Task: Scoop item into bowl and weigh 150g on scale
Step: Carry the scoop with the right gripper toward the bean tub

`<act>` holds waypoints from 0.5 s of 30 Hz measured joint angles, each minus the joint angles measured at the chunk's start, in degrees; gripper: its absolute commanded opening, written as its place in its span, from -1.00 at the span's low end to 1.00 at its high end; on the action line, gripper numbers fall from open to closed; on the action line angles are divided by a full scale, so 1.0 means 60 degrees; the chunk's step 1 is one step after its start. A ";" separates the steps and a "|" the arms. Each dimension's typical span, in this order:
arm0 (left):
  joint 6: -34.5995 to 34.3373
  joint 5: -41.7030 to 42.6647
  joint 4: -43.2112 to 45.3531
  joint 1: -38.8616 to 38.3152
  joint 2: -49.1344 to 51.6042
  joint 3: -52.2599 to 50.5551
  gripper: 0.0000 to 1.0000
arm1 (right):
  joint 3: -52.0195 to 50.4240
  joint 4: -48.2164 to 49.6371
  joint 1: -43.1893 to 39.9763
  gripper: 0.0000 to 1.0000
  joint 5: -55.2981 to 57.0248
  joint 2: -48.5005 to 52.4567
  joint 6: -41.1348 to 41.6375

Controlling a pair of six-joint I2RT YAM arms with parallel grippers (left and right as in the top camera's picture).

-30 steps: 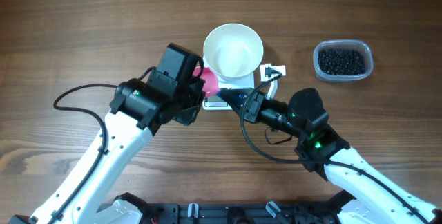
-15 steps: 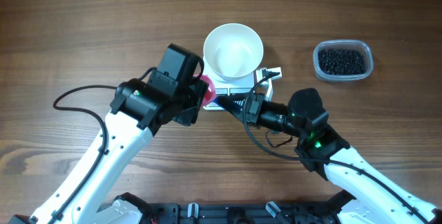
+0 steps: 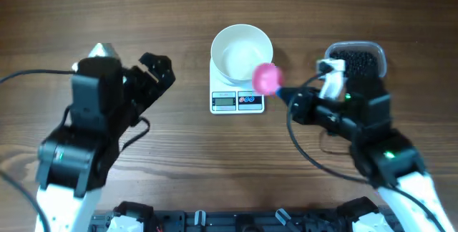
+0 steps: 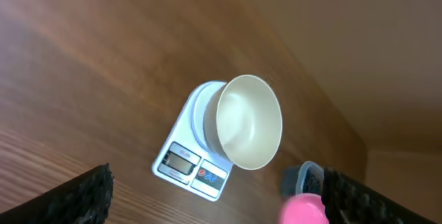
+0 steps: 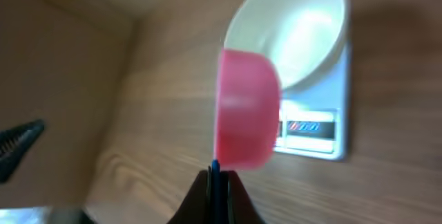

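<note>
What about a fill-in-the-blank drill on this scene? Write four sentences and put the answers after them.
1. The bowl sits on the ____.
2. The right tool holds a ____ scoop.
3. The left tool is ____, holding nothing.
4. The beads lie in the clear ____.
Missing: scale; pink; open; tub.

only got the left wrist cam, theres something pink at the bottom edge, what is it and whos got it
Observer: A pink scoop. The right gripper is shut on its thin handle.
Operator: is it over the bowl
Observer: From overhead it overlaps the right side of the bowl rim, above the scale. I can't tell its height.
Operator: where are the beads
Observer: The beads are in a clear tub to the right of the scale, partly hidden by the right arm.
</note>
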 measured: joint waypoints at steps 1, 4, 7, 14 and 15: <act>0.0259 -0.0069 -0.0011 0.0000 -0.0248 0.0000 1.00 | 0.0532 -0.0867 -0.0007 -0.91 0.0481 -0.0229 -0.0477; 0.0630 -0.0178 -0.0310 0.0000 -0.0368 0.0000 1.00 | 0.1486 -0.2073 -0.0018 -0.91 0.1603 -0.1158 -0.1636; 0.0758 -0.0328 -0.0208 0.0000 -0.0157 0.0000 1.00 | 0.1621 -0.2612 -0.0015 -0.91 0.2750 -0.2069 -0.1982; 0.0805 -0.0721 0.0291 0.0000 0.0215 0.0000 0.04 | 0.3468 -0.5257 -0.0018 -0.91 0.6211 -0.1920 -0.2120; 0.0809 -0.0718 0.0433 0.0000 0.0233 0.0000 -0.80 | 0.3843 -0.5581 -0.0018 -0.91 0.6477 -0.1716 -0.2124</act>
